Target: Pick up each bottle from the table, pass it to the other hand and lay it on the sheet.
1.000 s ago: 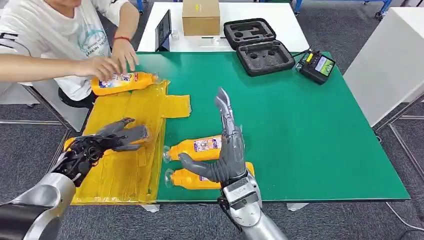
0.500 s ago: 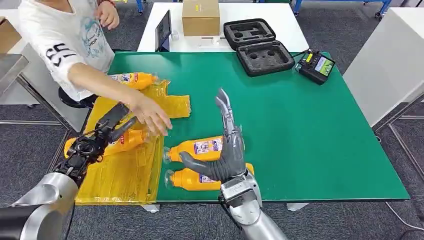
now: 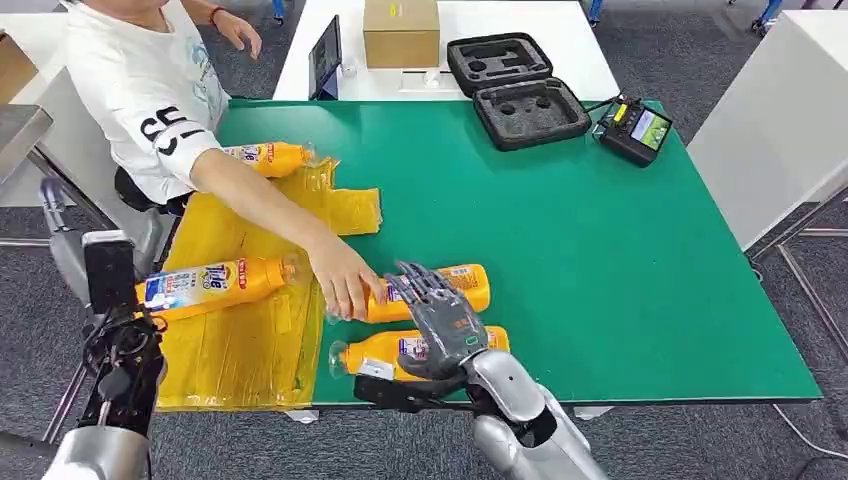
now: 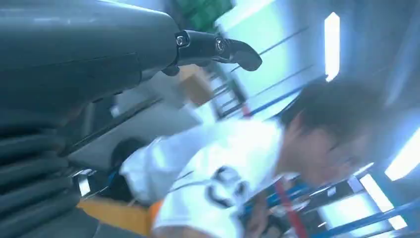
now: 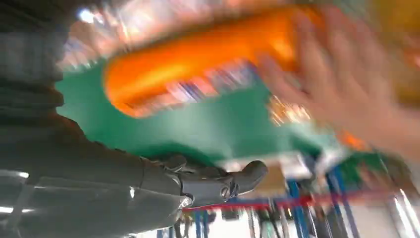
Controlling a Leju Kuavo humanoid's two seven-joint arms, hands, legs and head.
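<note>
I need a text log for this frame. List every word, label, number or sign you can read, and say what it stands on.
"SS", or "55", in large black characters: on the sleeve of the person's white T-shirt; which of the two, I cannot tell.
Labels on the four orange bottles: too small to read.
Handheld device's screen: lit, unreadable.
Cardboard box: a small yellow sticker, unreadable.
</note>
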